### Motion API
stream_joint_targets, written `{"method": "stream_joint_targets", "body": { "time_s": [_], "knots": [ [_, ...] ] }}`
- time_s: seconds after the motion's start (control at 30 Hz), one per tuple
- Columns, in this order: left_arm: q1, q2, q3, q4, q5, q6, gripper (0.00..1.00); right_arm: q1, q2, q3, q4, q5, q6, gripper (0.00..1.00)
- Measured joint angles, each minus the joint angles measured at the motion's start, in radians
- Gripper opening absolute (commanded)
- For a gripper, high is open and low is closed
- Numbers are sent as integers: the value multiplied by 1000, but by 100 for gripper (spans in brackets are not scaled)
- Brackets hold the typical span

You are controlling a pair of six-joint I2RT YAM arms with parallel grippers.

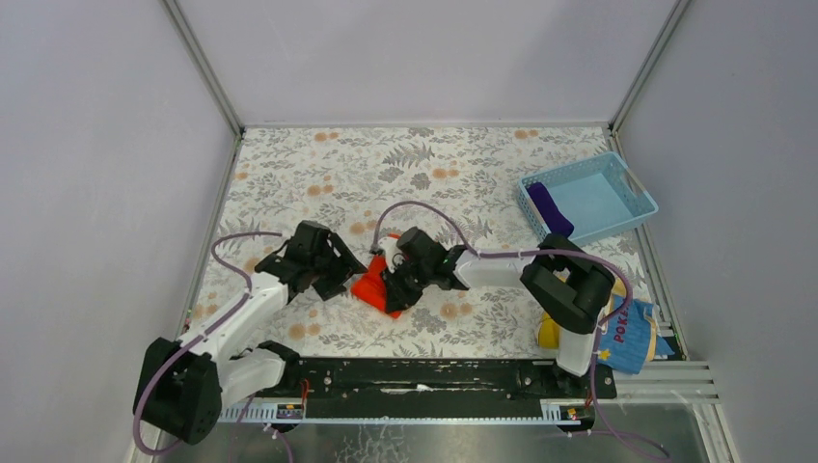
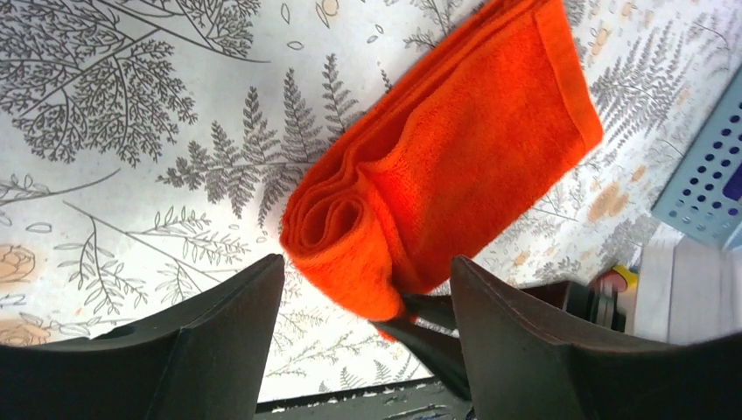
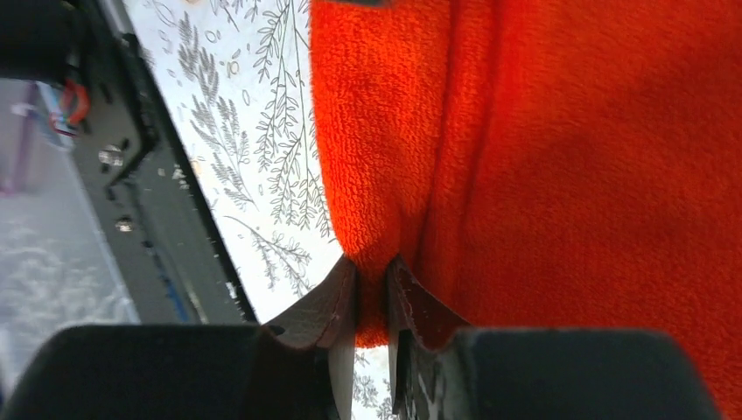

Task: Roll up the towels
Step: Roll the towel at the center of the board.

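The orange-red towel (image 1: 372,286) lies partly rolled on the floral table between my two grippers. In the left wrist view the towel (image 2: 472,149) shows a coiled end pointing at my left gripper (image 2: 367,262). That gripper is open, its jaws wide apart on either side of that end and holding nothing. My right gripper (image 3: 372,273) is shut on a lower fold of the orange-red towel (image 3: 569,157); its dark fingers (image 2: 437,322) also show pinching the cloth in the left wrist view. The purple towel (image 1: 550,207) lies as a short roll in the blue basket (image 1: 632,198).
The blue basket stands at the back right of the table. A yellow-and-blue printed cloth (image 1: 632,336) lies at the front right beside the right arm's base. A black rail (image 1: 424,376) runs along the near edge. Grey walls enclose the table.
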Motion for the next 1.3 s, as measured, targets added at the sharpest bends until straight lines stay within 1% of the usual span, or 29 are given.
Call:
{"method": "stream_joint_targets", "body": {
  "time_s": [0.17, 0.27, 0.4, 0.57, 0.8, 1.0, 1.07, 1.2, 1.3],
  "knots": [
    [0, -88, 0, -60, 0, 0, 71, -112, 16, -44, 85, -206, 154, 3],
    [0, -110, 0, -83, 1, 0, 71, -156, 45, -68, 174, -304, 250, 3],
    [0, -108, -7, -85, 12, -1, 71, -199, 93, -78, 235, -396, 349, 4],
    [0, -55, -11, -64, 37, -5, 70, -231, 144, -74, 268, -470, 425, 4],
    [0, 59, -11, 9, 62, -16, 55, -257, 202, -39, 270, -541, 465, 5],
    [0, 132, -10, 84, 64, -26, 50, -266, 223, 6, 222, -549, 455, 7],
    [0, 171, -5, 101, 64, -26, 44, -267, 226, 21, 196, -547, 444, 8],
    [0, 246, 5, 134, 54, -26, 32, -268, 226, 49, 133, -533, 406, 15],
    [0, 296, 27, 145, 52, -20, 28, -268, 217, 61, 94, -510, 370, 25]
  ]
}}
